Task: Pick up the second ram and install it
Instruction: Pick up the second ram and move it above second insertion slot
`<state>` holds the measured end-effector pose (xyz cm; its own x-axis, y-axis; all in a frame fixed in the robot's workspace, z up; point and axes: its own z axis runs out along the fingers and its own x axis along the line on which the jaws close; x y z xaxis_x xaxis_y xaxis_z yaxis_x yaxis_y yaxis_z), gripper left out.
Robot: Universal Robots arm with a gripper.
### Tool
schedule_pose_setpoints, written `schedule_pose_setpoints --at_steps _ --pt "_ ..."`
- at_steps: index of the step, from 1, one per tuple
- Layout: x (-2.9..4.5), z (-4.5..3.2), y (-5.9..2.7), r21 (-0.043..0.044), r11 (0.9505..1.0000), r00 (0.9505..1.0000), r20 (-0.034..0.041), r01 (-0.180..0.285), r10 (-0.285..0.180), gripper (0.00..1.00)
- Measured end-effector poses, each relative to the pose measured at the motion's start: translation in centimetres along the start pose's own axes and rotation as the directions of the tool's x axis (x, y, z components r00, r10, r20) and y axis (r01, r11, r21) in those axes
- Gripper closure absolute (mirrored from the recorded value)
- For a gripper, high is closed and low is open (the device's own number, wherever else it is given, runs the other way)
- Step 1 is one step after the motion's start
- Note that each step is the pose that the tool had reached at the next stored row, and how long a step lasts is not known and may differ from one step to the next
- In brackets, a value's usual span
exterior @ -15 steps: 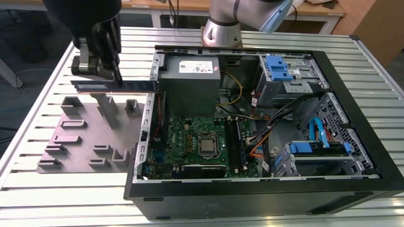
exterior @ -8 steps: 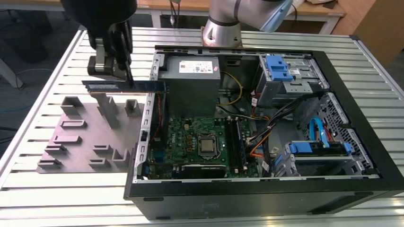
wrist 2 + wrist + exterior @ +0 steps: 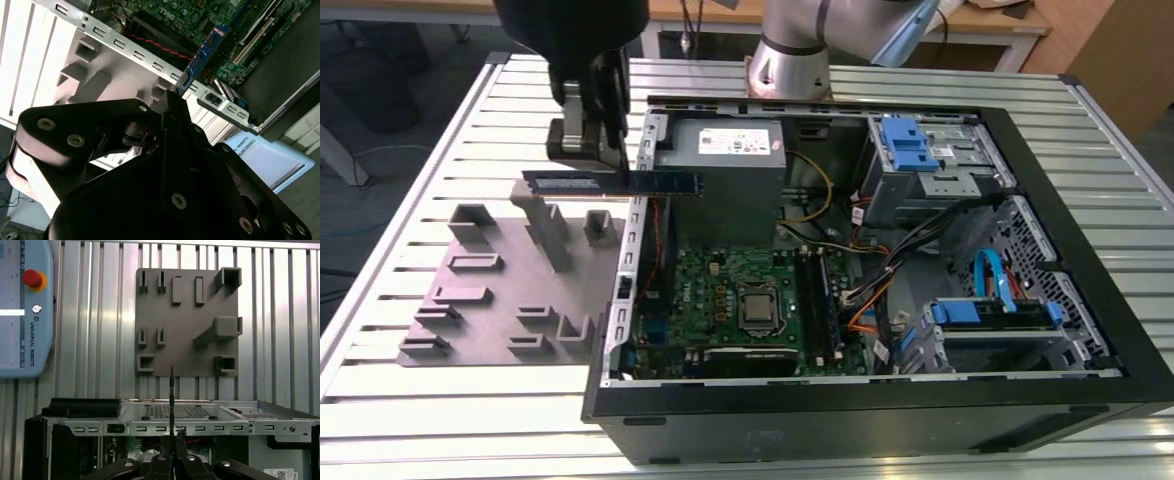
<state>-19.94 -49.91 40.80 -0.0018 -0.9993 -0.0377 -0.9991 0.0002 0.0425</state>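
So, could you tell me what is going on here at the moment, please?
The robot arm's hand is shut on the second ram and holds it level in the air. The stick straddles the side wall of the open computer case, between the grey fixture plate on the exterior view's left and the motherboard inside the case. It is not yet seated in a slot.

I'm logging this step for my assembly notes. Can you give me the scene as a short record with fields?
gripper: gripper shut on the second ram
ram pose: level, in the air, above the computer case edge
fixture: grey fixture plate on slatted table, at the exterior view's left of the case
installed: not yet seated
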Motion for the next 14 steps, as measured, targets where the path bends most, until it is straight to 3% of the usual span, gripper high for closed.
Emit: schedule_pose_setpoints --at_steps 14 --pt "-0.01 -0.14 -3.44 -0.0009 1.0 1.0 0.0 0.0 0.0 0.89"
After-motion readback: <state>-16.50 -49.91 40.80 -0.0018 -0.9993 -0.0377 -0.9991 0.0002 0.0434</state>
